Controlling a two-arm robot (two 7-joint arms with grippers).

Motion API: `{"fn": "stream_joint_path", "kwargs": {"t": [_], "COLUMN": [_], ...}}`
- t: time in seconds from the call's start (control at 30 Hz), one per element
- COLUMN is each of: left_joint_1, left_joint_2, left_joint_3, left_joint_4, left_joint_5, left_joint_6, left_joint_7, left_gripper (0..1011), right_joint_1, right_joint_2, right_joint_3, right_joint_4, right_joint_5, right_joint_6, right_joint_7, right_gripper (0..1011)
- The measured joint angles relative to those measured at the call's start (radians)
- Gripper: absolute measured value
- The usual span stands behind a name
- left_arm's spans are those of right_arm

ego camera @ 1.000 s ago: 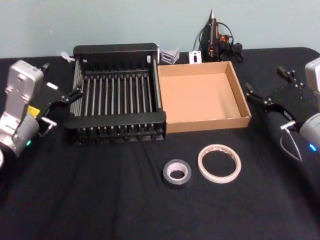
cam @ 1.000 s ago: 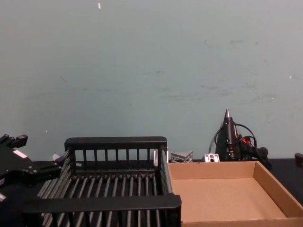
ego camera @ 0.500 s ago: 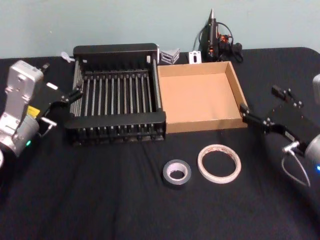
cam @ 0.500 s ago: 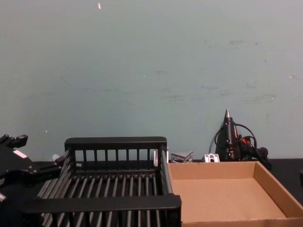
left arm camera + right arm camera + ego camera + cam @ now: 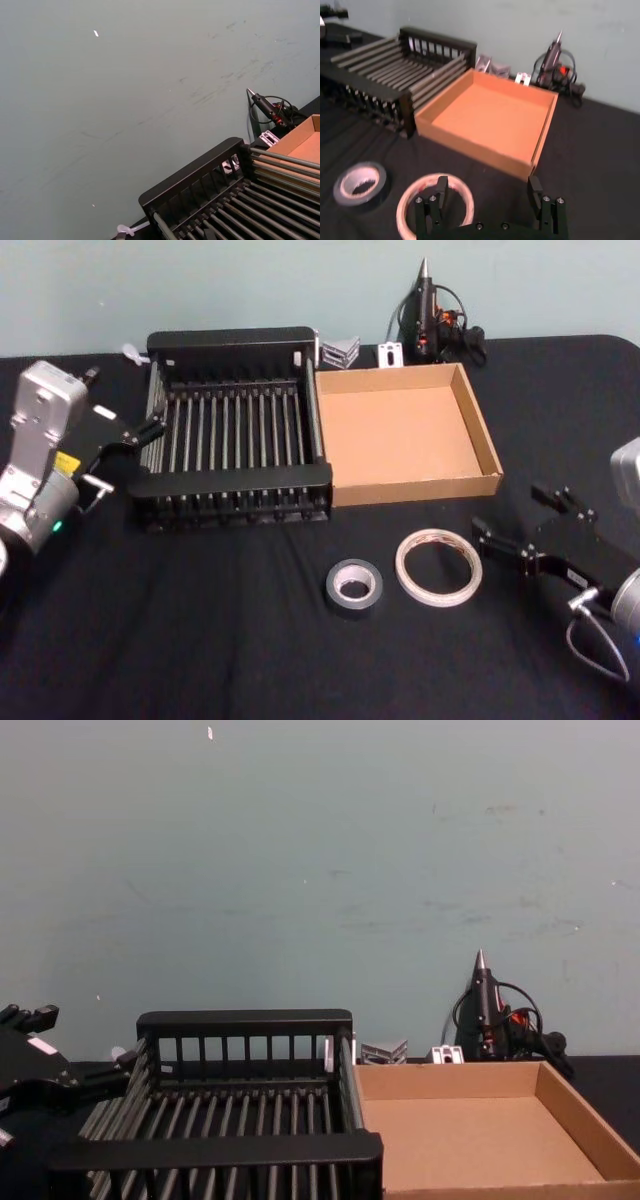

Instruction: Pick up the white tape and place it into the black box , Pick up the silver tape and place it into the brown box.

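A black cloth covers the tabletop (image 5: 200,640). At the far edge, close to the wall, stands a black tool (image 5: 425,300) with a sharp pointed tip that sticks straight up. Black wires (image 5: 462,335) curl beside it. Next to the tool sits a small white block (image 5: 390,354), and beside that a little grey folded piece (image 5: 342,351). The wall (image 5: 320,870) behind is pale blue-green.

White tape (image 5: 438,567) and smaller silver tape (image 5: 353,586) lie flat side by side in front of the adjoining black box (image 5: 236,479) and brown box (image 5: 412,486).
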State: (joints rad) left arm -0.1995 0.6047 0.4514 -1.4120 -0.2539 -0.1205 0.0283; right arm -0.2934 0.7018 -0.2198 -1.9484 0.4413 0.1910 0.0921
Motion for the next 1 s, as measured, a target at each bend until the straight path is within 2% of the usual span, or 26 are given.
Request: {"fn": "stream_joint_path", "kwargs": {"t": [0.23,0.6,1.0], "left_joint_1": [0.0,0.0,0.0], "left_joint_2": [0.0,0.0,0.0], "left_joint_3": [0.0,0.0,0.0], "left_joint_4": [0.0,0.0,0.0], "left_joint_5": [0.0,0.0,0.0], "left_joint_6": [0.0,0.0,0.0], "left_joint_7": [0.0,0.0,0.0], "left_gripper": [1001,1001,1001], "right_joint_1": [-0.016,0.003,0.044], "right_joint_2": [-0.01,-0.035,-0.074], "right_joint_3": [-0.002,-0.012,-0.035], "right_joint_4": [0.006,0.036,0.087], "right_joint_5": [-0.004,-0.027,-0.065], "right_joint_6": [0.067,0.128,0.153], "right_joint_7": [0.006,0.027,0.057], "right_gripper": [1003,1002,1003]}}
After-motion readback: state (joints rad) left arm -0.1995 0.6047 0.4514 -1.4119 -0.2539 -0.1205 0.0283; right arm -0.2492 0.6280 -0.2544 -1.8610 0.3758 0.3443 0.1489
